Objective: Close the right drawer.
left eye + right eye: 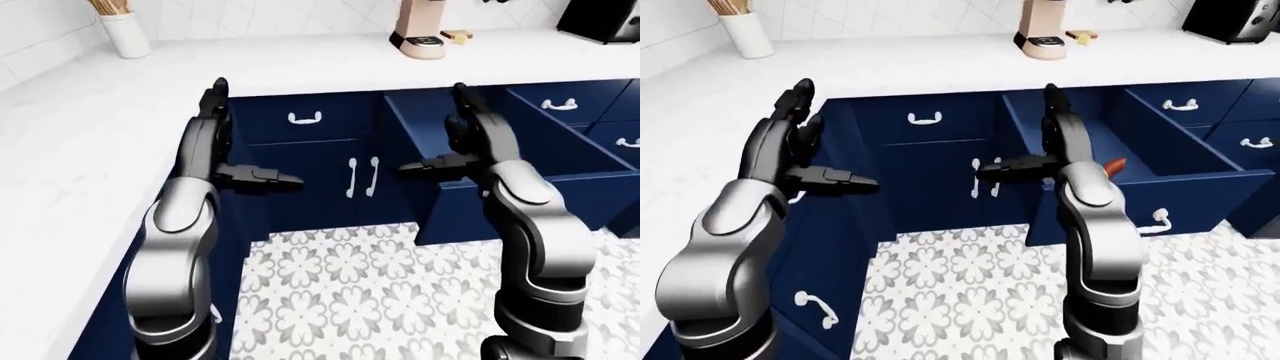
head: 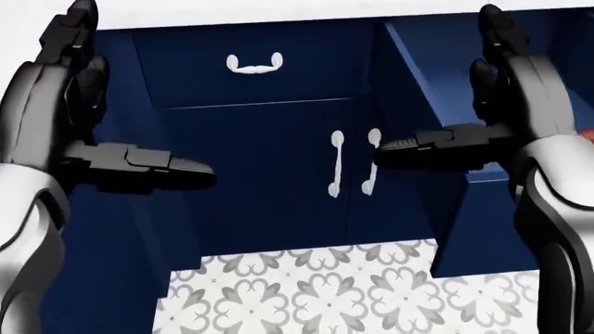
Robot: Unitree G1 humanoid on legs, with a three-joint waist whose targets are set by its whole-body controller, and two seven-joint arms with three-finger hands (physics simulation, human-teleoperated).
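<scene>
The right drawer (image 1: 1200, 196) is navy blue and stands pulled far out from the cabinet run, at the right of the right-eye view. Its front panel carries a white handle (image 1: 1156, 219). A reddish item (image 1: 1117, 163) lies inside. My right hand (image 1: 1032, 141) is open, fingers upright and thumb pointing left. It hangs by the drawer's left side wall; I cannot tell if they touch. My left hand (image 1: 825, 142) is open too, raised before the left cabinet corner, holding nothing. In the head view both hands (image 2: 111, 118) (image 2: 464, 104) frame the closed cabinet doors.
A white counter (image 1: 890, 67) runs along the top, with a coffee maker (image 1: 1044, 31) and a utensil holder (image 1: 738, 34). Below it are a closed drawer (image 1: 925, 118) and double doors (image 1: 985, 176). More drawers (image 1: 1185, 105) are at the right. Patterned tile floor (image 1: 970, 277) lies below.
</scene>
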